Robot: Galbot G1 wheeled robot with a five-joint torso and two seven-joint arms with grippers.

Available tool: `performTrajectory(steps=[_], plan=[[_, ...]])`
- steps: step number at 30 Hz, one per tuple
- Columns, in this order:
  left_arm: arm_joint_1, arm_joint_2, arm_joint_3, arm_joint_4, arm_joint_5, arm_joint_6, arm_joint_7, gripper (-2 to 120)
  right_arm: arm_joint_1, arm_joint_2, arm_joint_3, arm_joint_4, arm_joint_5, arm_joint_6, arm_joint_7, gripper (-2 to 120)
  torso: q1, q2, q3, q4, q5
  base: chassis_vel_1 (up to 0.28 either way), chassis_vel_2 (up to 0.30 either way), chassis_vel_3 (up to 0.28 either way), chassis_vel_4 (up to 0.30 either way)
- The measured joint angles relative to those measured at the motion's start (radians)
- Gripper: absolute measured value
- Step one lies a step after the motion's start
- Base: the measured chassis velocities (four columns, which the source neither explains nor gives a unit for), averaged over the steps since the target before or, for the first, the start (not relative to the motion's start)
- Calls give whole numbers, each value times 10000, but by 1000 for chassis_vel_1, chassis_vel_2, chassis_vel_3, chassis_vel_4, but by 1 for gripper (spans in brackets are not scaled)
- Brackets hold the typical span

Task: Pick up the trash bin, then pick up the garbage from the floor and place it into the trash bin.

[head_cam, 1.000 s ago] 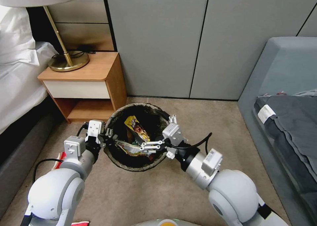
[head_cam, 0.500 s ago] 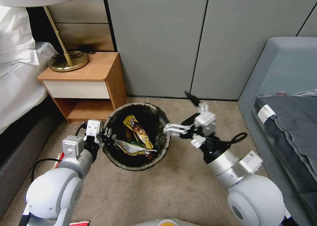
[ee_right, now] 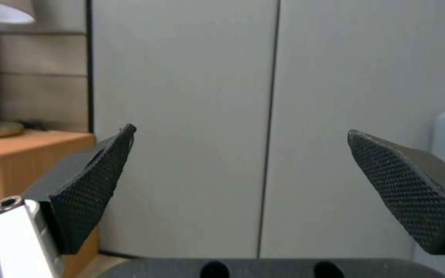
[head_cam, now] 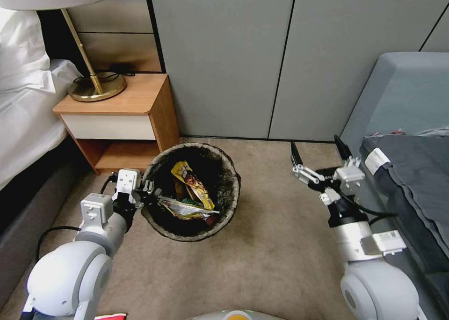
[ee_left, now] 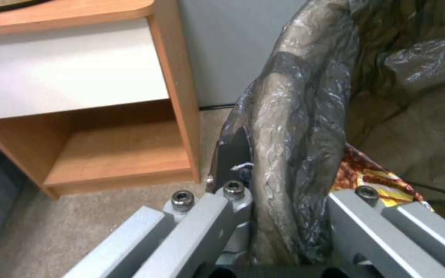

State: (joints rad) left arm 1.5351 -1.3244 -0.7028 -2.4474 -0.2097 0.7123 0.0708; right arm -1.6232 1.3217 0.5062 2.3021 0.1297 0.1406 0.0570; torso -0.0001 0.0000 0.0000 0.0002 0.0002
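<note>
left gripper [head_cam: 146, 192] clamped on trash bin [head_cam: 232, 182] rim | right gripper [head_cam: 318, 158] withdrawn from bin, jaws released, empty | garbage [head_cam: 189, 196] deposited

The round trash bin [head_cam: 189, 231] with its dark crinkled bag liner hides its own white wall and floor. Inside, the yellow snack wrappers [head_cam: 192, 185] overlap, covering whatever lies beneath. The left gripper's [head_cam: 148, 194] inner finger disappears behind the bin's rim. A red-and-white scrap [head_cam: 110, 316] is cut off at the lower edge.
</note>
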Motion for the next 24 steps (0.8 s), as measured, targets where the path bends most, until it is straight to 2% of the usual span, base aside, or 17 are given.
performTrajectory(steps=[7, 24], plan=[[21, -42, 12, -69, 76, 113, -2, 1, -352, -11, 405, -387, 207, 277, -4, 100, 0, 0, 0, -4, -2, 0, 0, 0, 0], [293, -156, -73, -371, 349, 214, 190, 1, -395, -70, 198, -452, 237, 111, -22, 100, 1, 0, 0, -3, -2, 3, 4, 6, 6]])
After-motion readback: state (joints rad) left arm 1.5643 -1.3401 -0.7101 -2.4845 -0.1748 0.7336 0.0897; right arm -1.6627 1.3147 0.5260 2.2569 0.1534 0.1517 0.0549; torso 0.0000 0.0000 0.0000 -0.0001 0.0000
